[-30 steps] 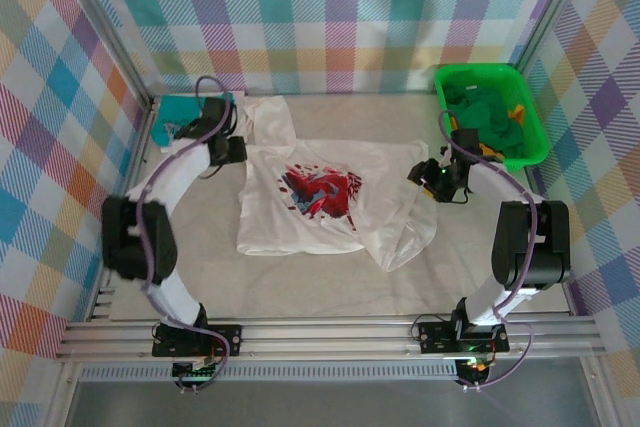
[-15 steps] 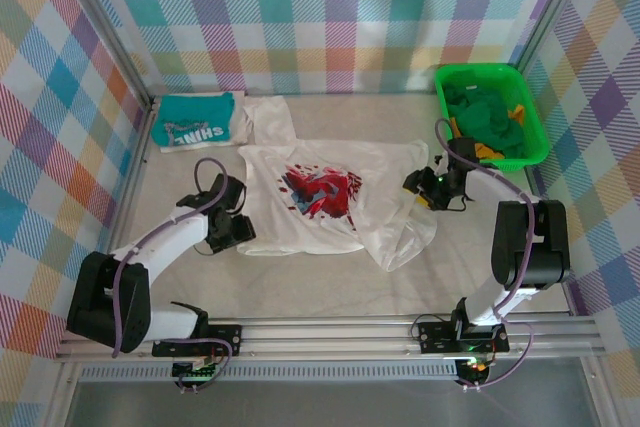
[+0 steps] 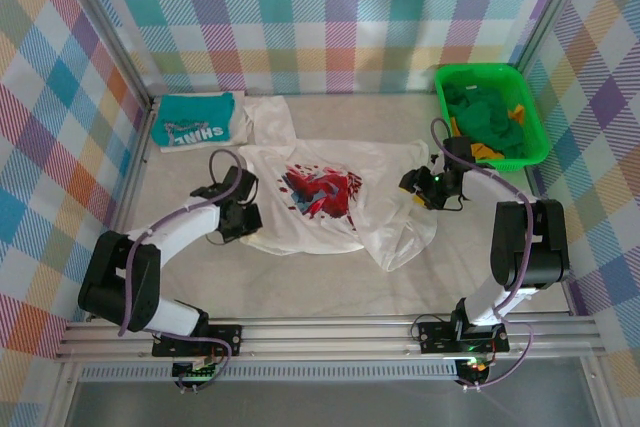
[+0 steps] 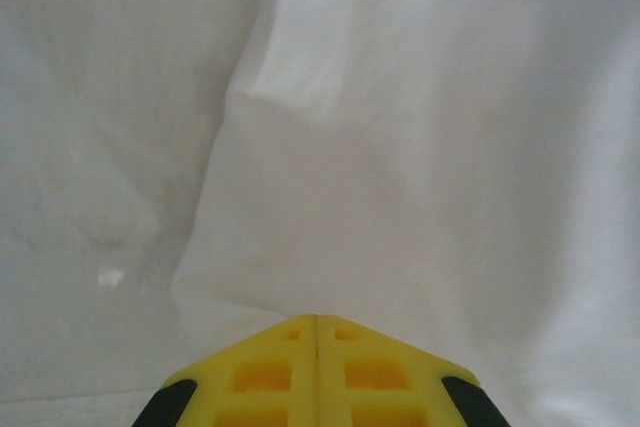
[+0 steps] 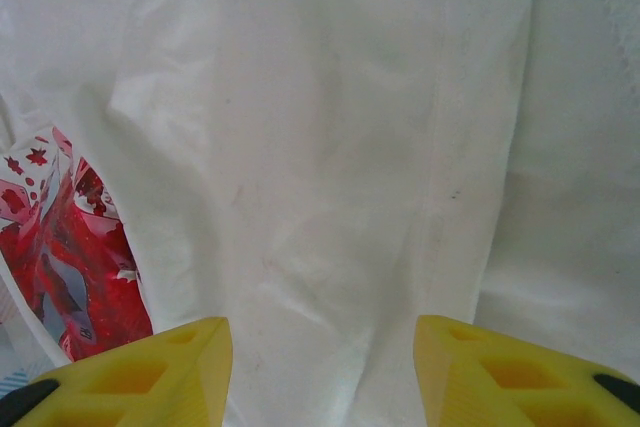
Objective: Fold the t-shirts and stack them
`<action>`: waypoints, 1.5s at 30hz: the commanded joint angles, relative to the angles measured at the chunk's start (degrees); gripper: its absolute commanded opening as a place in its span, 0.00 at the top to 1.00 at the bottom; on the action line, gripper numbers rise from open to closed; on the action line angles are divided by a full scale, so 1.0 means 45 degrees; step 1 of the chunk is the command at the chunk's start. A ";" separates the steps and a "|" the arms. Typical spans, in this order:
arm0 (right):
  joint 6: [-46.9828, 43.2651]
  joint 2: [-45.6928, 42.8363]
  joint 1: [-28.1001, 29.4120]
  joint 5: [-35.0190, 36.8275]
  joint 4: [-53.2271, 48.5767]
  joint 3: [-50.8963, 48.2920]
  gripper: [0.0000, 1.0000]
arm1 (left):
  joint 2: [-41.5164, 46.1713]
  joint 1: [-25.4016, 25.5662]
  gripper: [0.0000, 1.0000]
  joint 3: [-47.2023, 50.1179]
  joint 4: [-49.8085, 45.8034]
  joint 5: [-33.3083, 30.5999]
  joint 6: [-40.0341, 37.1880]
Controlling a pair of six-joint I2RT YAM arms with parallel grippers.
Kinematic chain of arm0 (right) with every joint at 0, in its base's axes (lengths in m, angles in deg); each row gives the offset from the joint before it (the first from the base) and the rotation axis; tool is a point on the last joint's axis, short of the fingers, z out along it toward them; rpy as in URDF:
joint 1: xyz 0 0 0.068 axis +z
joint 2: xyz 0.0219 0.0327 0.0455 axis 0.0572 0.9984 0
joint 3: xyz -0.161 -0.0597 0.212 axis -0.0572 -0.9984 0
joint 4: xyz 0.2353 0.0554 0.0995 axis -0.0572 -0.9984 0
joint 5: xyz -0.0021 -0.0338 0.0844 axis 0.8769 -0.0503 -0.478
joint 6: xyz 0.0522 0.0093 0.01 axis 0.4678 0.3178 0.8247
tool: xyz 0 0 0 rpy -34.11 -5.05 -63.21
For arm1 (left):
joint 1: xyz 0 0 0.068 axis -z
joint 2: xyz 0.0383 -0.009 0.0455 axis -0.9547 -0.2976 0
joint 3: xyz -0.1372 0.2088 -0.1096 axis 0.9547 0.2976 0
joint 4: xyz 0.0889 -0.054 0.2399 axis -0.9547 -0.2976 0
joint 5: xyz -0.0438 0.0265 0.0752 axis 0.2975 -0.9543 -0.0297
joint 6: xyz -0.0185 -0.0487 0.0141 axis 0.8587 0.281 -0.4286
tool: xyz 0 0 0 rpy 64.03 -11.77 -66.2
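The white t-shirt (image 3: 330,209) lies spread out mid-table, its red-and-dark print (image 3: 322,192) facing up and its right side rumpled. The teal t-shirt (image 3: 195,119) with white lettering lies folded at the back left. My left gripper (image 3: 243,217) sits at the white shirt's lower left edge. In the left wrist view its yellow fingers (image 4: 316,325) are pressed together, shut, with white cloth (image 4: 430,147) just ahead of the tips. My right gripper (image 3: 412,187) is over the shirt's right side. It is open (image 5: 320,357), with white cloth (image 5: 330,147) between the fingers and the print (image 5: 80,247) to the left.
A green plastic basket (image 3: 530,97) holding green and orange cloth stands at the back right. Plaid walls enclose the table on three sides. Bare table surface (image 3: 300,287) lies in front of the shirt, up to the metal rail at the near edge.
My left arm swung from the back left by the teal shirt down to the white shirt's lower left edge, uncovering the teal shirt. My right gripper crept slightly left.
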 commanded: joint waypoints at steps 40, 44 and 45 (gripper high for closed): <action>-0.0212 0.0021 0.0050 0.0056 -0.0115 0.0368 0.48 | 0.0660 0.1360 0.92 -0.0880 -0.2541 -0.1329 -0.0768; -0.0137 -0.0021 0.0060 0.0055 -0.0033 0.0285 0.48 | 0.1072 0.2300 0.92 0.0143 -0.1909 -0.0967 0.0154; -0.0099 -0.0002 0.0046 0.0045 0.0033 0.0258 0.48 | 0.1160 0.2302 0.93 0.0491 -0.1641 -0.0809 0.0317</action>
